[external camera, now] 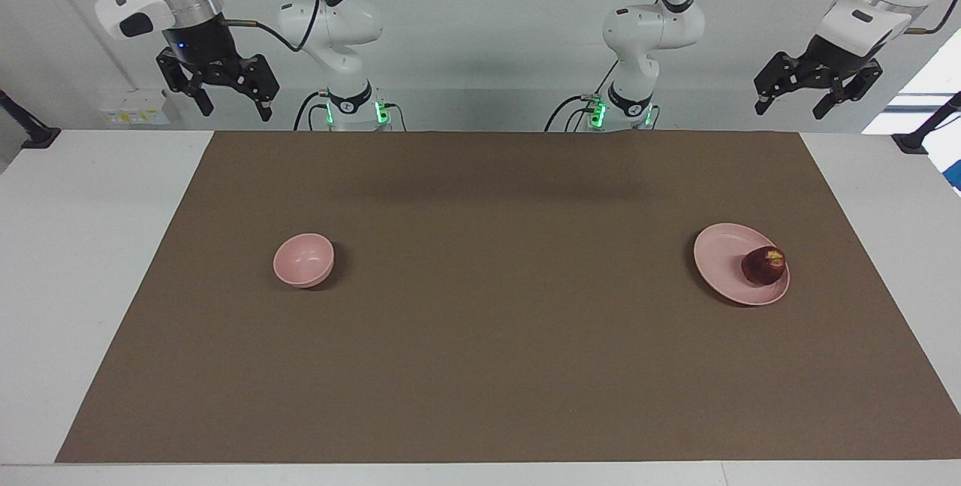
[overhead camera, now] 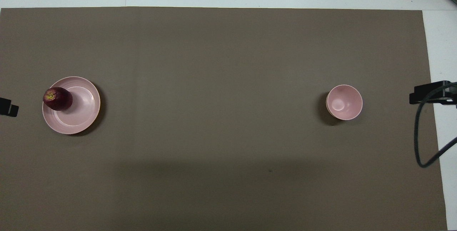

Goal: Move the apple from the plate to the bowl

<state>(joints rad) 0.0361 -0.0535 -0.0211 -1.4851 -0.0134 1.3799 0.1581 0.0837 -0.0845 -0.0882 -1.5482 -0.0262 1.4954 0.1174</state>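
The apple [external camera: 763, 266] rests on the plate [external camera: 724, 261], at its rim toward the left arm's end of the worktop [external camera: 480, 366]. The bowl [external camera: 303, 259] stands well apart. Left gripper [external camera: 797, 102] and right gripper [external camera: 231, 101] wait raised, fingers spread wide; the overhead view cuts both off.

Left gripper [overhead camera: 8, 106] mostly outside overhead view.

White jointed arms [external camera: 330, 20], black cables, green-lit bases.
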